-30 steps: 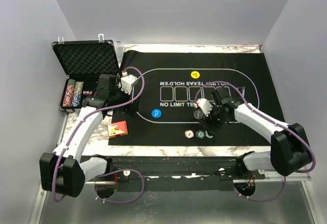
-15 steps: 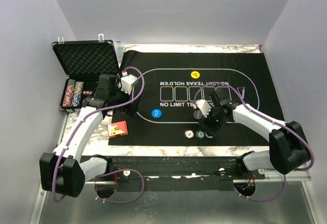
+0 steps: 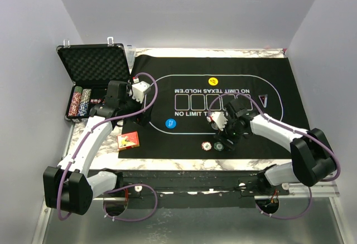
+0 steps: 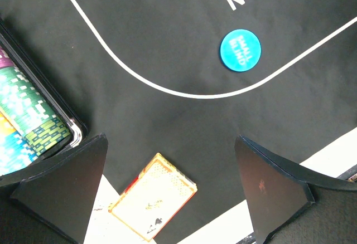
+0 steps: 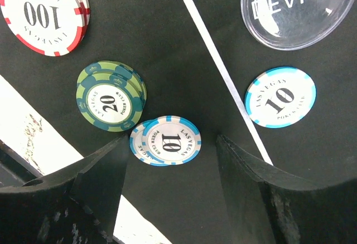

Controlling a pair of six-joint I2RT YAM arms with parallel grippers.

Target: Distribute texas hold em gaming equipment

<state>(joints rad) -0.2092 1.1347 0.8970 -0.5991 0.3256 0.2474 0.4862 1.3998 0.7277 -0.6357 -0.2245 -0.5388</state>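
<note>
Right tool [image 5: 172,139], jaws part-open, straddles a blue ten chip [image 5: 165,141] at lower centre, beside green twenties [image 5: 111,102], apparently poised to lift it; left tool [image 4: 171,138] gapes wide above the card box [image 4: 153,195], bottom of frame.

Pale grey-lavender walls [image 3: 184,15] are closing in the table [image 3: 167,165] on three sides, the back one standing well beyond the right claw [image 3: 226,138]. Beneath that claw a black felt mat [image 3: 167,66] is covering most of the marble-patterned top. Well off to the claw's left a black foam-lined case [image 3: 95,63] is lying open. Soft, even light is falling, and nearer the camera than the claw a grey metal surface [image 3: 195,227] is gleaming dully.
</note>
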